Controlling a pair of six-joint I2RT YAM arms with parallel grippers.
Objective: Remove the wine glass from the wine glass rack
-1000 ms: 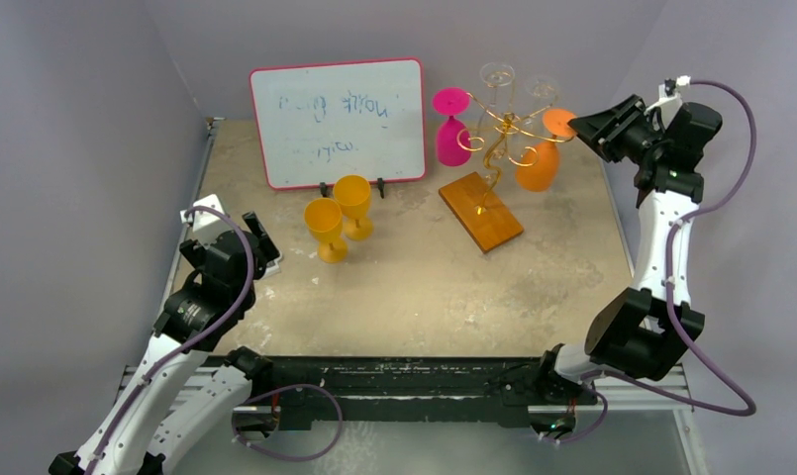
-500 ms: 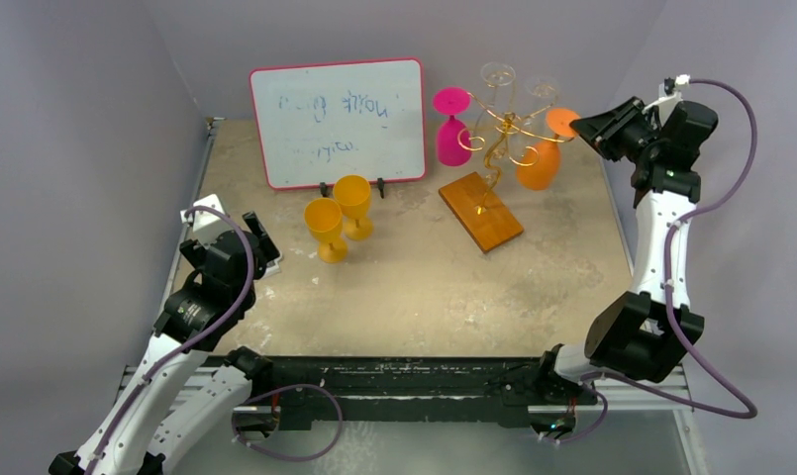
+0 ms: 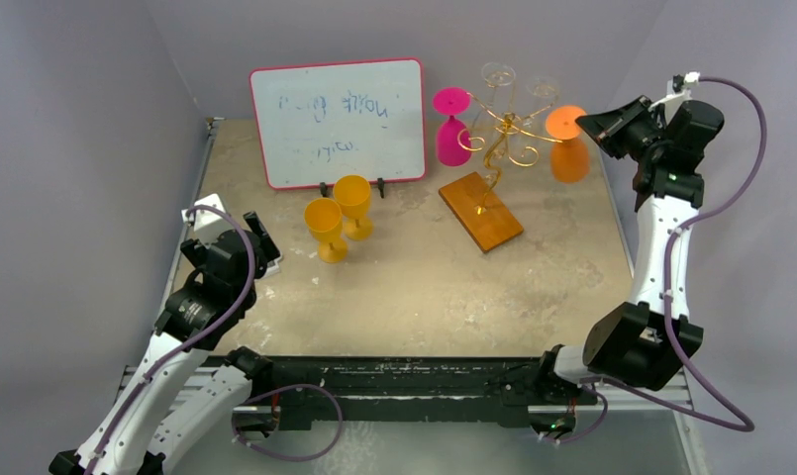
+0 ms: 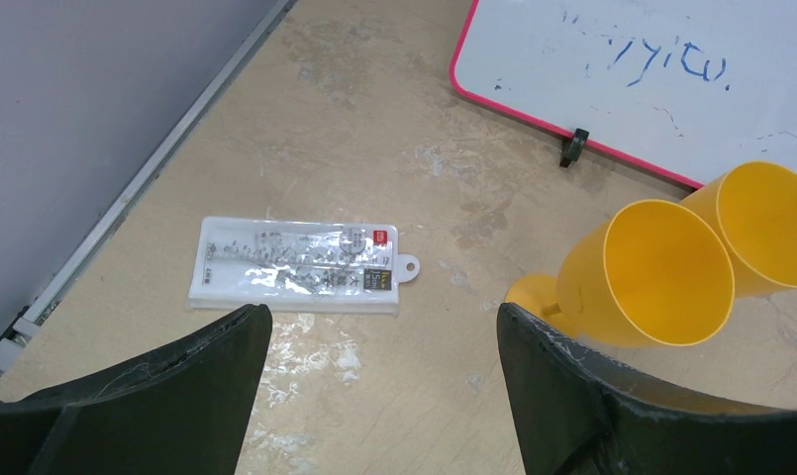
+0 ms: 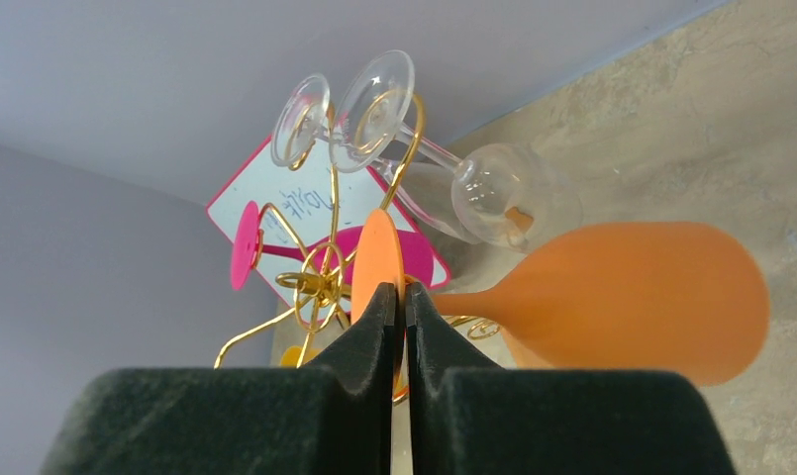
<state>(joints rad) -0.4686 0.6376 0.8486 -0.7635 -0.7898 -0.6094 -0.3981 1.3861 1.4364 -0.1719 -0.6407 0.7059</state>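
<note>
The gold wire wine glass rack (image 3: pixel 503 129) stands on its orange-brown wooden base (image 3: pixel 480 211) at the back of the table. My right gripper (image 3: pixel 584 123) is shut on the foot disc of an orange wine glass (image 3: pixel 569 158), which hangs bowl down just right of the rack, still at one of its arms. In the right wrist view my right gripper (image 5: pixel 399 297) pinches the orange glass's foot (image 5: pixel 377 252), with the rack (image 5: pixel 320 282) behind. A pink glass (image 3: pixel 451 139) and two clear glasses (image 3: pixel 496 74) hang on the rack. My left gripper (image 4: pixel 379 327) is open and empty.
A red-framed whiteboard (image 3: pixel 337 121) stands at the back left. Two yellow cups (image 3: pixel 326 226) stand in front of it and show in the left wrist view (image 4: pixel 651 272). A clear plastic packet (image 4: pixel 300 265) lies near my left gripper (image 3: pixel 260 237). Grey walls close in at the back and sides.
My right gripper has closed on the foot of the orange wine glass. The left arm has not moved.
</note>
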